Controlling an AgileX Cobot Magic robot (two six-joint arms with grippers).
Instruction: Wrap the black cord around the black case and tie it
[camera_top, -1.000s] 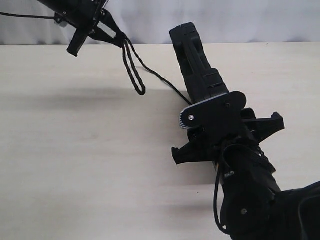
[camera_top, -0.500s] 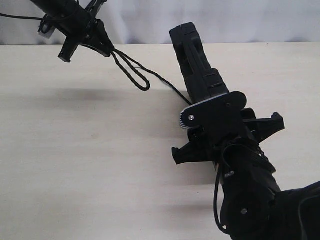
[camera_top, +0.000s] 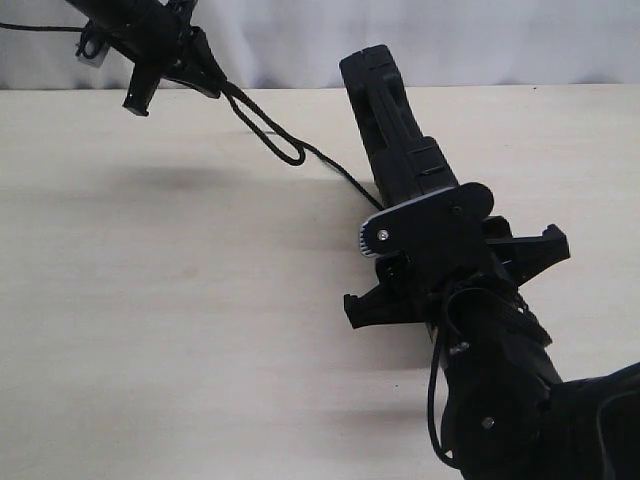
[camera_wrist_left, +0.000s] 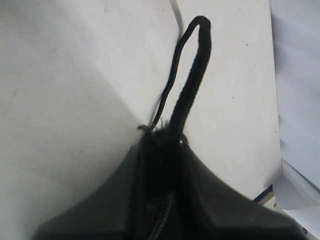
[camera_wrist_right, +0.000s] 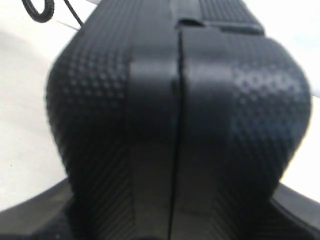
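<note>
The black case (camera_top: 385, 125) stands on edge, tilted, held off the table by my right gripper (camera_top: 425, 205), which is shut on its near end. Its textured edge and seam (camera_wrist_right: 177, 100) fill the right wrist view. My left gripper (camera_top: 212, 78) hangs at the far left, shut on the knotted end of the black cord (camera_top: 270, 135). A narrow loop (camera_wrist_left: 192, 65) of cord sticks out past its fingertips. From the loop, the cord runs down and right to the case's left side, where it passes out of sight. A bit of cord (camera_wrist_right: 37, 10) also shows beside the case.
The pale wooden table (camera_top: 180, 320) spreads under both arms. A white backdrop (camera_top: 480, 40) closes off the far edge. My right arm's bulky black body (camera_top: 490, 400) fills the lower right corner.
My left gripper has pulled the cord end further left, so the loop now hangs slanted and stretched toward the case. The right arm and case have not moved.
</note>
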